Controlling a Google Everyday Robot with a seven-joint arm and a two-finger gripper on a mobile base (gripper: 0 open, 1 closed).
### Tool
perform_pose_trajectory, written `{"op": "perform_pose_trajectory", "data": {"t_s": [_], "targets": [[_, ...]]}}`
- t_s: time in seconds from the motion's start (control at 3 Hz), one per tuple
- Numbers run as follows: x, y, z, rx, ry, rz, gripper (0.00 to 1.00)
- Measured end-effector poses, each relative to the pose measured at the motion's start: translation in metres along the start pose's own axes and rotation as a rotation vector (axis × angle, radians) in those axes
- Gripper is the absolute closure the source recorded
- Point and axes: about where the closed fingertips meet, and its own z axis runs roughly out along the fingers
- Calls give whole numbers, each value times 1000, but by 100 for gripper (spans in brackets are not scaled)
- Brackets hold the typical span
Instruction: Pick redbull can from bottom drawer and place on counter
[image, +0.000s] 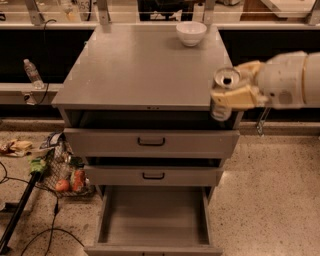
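Observation:
My gripper (231, 95) comes in from the right and is shut on the redbull can (223, 93), a slim silver can with its pull-tab top showing. It holds the can upright in the air at the front right corner of the counter (140, 65), at about counter height. The bottom drawer (152, 220) is pulled open below, and its grey floor holds nothing.
A white bowl (191, 33) stands at the back right of the counter. The two upper drawers (151, 142) with black handles are partly open. A clear water bottle (33, 74) stands on a ledge at left. A wire basket of food (67, 175), cables and a black pole lie on the floor at left.

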Motion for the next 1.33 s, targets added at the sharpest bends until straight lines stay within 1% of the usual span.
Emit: {"op": "perform_pose_trajectory", "data": {"t_s": [0.33,0.67,1.0,1.33], "targets": [[-48,-35,20,-42,-14,-57,100],[-78,-68,51,-88,-27,-71,100],[-91,-99,98,-146,-30,-38,100],[-92,-122,150,-187,-40,7,100]]}}
